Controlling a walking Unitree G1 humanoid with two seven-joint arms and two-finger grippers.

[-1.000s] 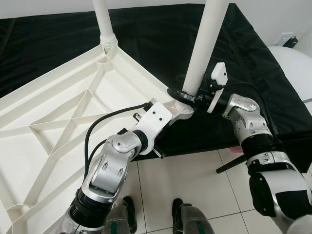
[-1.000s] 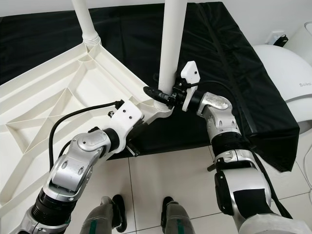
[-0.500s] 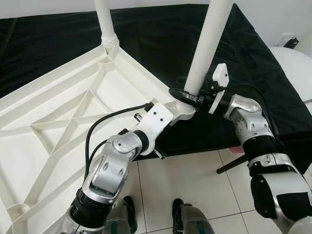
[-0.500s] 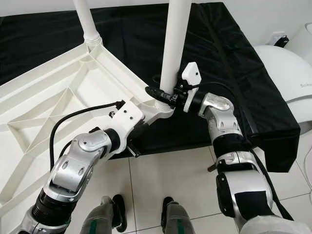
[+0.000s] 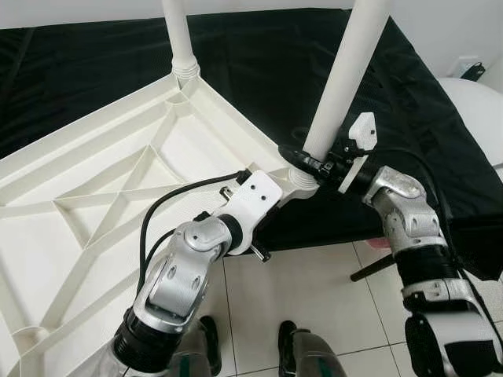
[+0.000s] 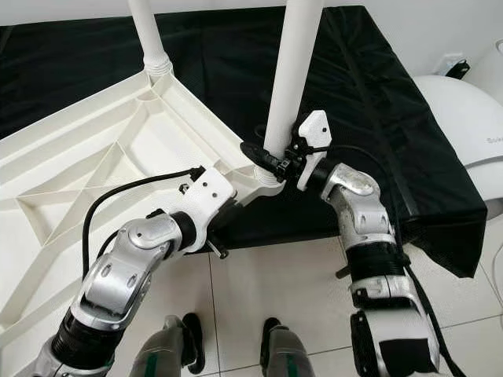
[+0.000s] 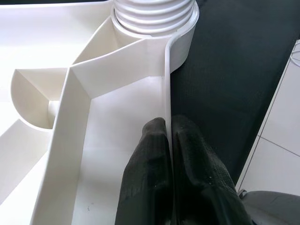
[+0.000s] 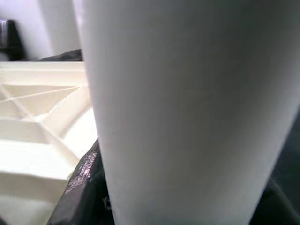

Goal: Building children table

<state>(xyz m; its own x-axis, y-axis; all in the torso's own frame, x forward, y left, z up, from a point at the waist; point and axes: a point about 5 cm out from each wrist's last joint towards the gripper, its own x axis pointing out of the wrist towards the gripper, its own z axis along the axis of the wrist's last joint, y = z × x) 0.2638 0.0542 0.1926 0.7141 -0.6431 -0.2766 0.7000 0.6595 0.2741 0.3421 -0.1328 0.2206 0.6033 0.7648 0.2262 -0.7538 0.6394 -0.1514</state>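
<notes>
The left gripper point(image 7: 169, 140) is pinched tight on the thin side wall of the white tabletop point(image 5: 94, 196), with one black finger on each side of the wall. It holds on just next to a corner of the tabletop. At that corner there is a round socket point(image 7: 154, 16) with ridges.

The right gripper point(image 6: 271, 161) is wrapped around the bottom of a white leg point(image 6: 295, 71), right where the leg goes into that corner socket. Its black fingers point(image 8: 79, 183) hug the leg on both sides. The leg stands up from the corner and leans a little.

The tabletop lies upside down, so its ribs show. It rests on a black cloth point(image 5: 259, 71), and the held corner lies over the cloth, short of its front edge. A second white leg point(image 5: 179, 39) stands up in the far corner of the tabletop.
</notes>
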